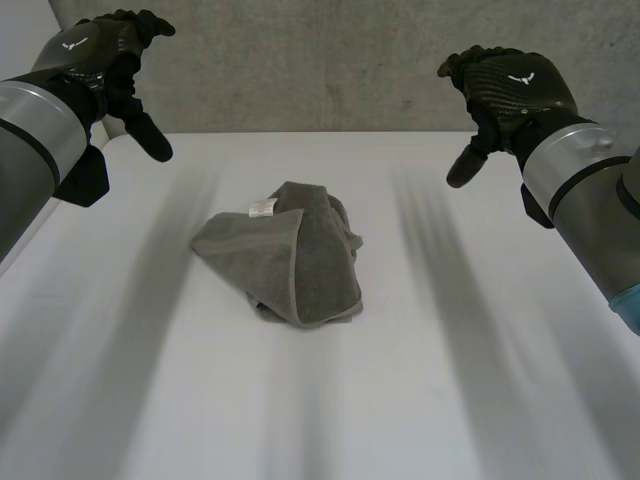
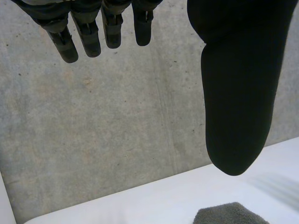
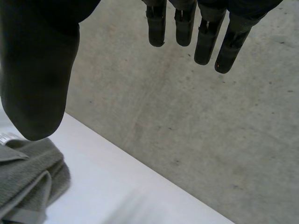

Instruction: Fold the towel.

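Head view: grey towel (image 1: 300, 260), bunched on white table (image 1: 450, 400) — well apart from all fingertips. Left hand (image 1: 95, 55) raised, fingers relaxed, empty. Right hand (image 1: 515, 90) likewise — fingers slack.

The towel (image 1: 290, 255) lies bunched midway between the table's (image 1: 450, 390) left and right edges, nearer the far edge. Open tabletop runs all round it, widest toward the near edge. The left hand (image 1: 95, 55) and right hand (image 1: 510, 85), fingers relaxed, hang by the far corners, well apart from the towel. A concrete wall (image 1: 330, 60) closes the far edge.
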Controlling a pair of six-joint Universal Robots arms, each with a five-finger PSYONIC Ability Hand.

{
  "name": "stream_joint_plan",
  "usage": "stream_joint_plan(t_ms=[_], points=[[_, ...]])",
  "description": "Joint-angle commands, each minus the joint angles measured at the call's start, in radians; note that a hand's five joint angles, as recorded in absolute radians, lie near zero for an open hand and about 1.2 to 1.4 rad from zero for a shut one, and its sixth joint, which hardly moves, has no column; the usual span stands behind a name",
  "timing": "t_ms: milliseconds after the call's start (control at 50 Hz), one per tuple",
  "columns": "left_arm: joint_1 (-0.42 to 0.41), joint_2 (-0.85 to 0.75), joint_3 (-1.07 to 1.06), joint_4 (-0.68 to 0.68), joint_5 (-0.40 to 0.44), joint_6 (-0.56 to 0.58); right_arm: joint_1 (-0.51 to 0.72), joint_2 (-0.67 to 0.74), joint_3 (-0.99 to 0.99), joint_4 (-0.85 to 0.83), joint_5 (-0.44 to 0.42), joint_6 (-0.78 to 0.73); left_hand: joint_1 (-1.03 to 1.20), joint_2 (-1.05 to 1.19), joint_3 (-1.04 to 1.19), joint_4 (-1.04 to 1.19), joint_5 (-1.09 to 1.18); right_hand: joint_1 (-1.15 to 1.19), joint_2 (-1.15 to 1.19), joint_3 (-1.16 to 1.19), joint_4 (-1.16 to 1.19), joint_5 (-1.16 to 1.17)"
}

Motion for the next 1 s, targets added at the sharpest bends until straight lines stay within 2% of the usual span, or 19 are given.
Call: stream_joint_plan(t_ms=[20, 340, 540, 640, 740, 800, 840, 940, 1000], points=[[-0.014, 0.001, -0.012, 0.003, 0.0, 0.048, -0.002, -0.008, 0.001, -0.003, 0.055, -0.014, 0.021, 0.025, 0.024, 0.025, -0.008, -0.053, -0.064, -0.061, -0.077, -0.059], [-0.027, -0.001, -0.033, 0.006, 0.0, 0.06, -0.002, -0.012, 0.001, -0.007, 0.079, -0.016, 0.023, 0.028, 0.027, 0.028, -0.005, -0.053, -0.064, -0.061, -0.077, -0.059], [-0.04, -0.027, -0.076, 0.018, 0.016, 0.091, 0.0, -0.008, -0.003, -0.007, 0.039, -0.036, 0.035, 0.039, 0.038, 0.039, 0.006, -0.053, -0.064, -0.061, -0.077, -0.059], [-0.059, -0.117, -0.11, 0.043, 0.035, 0.186, 0.006, 0.003, 0.001, -0.005, 0.005, -0.076, 0.05, 0.054, 0.053, 0.054, 0.021, -0.053, -0.064, -0.061, -0.077, -0.059], [-0.126, -0.292, -0.114, 0.077, 0.115, 0.374, 0.007, 0.04, 0.0, -0.002, -0.001, -0.094, 0.059, 0.063, 0.062, 0.063, 0.03, -0.053, -0.064, -0.061, -0.077, -0.059], [-0.132, -0.332, -0.113, 0.077, 0.137, 0.419, 0.007, 0.043, 0.001, 0.0, -0.001, -0.094, 0.059, 0.063, 0.062, 0.063, 0.03, -0.053, -0.064, -0.061, -0.077, -0.059], [-0.138, -0.41, -0.108, 0.077, 0.178, 0.509, 0.007, 0.052, 0.001, 0.0, -0.001, -0.1, 0.062, 0.066, 0.065, 0.066, 0.033, -0.053, -0.064, -0.061, -0.077, -0.059], [-0.145, -0.484, -0.091, 0.078, 0.195, 0.601, 0.007, 0.069, 0.001, 0.001, -0.001, -0.113, 0.079, 0.083, 0.082, 0.083, 0.05, -0.053, -0.064, -0.061, -0.077, -0.059], [-0.163, -0.51, -0.07, 0.089, 0.195, 0.632, 0.007, 0.087, 0.003, 0.001, -0.001, -0.119, 0.184, 0.188, 0.188, 0.189, 0.156, -0.053, -0.064, -0.061, -0.077, -0.059]])
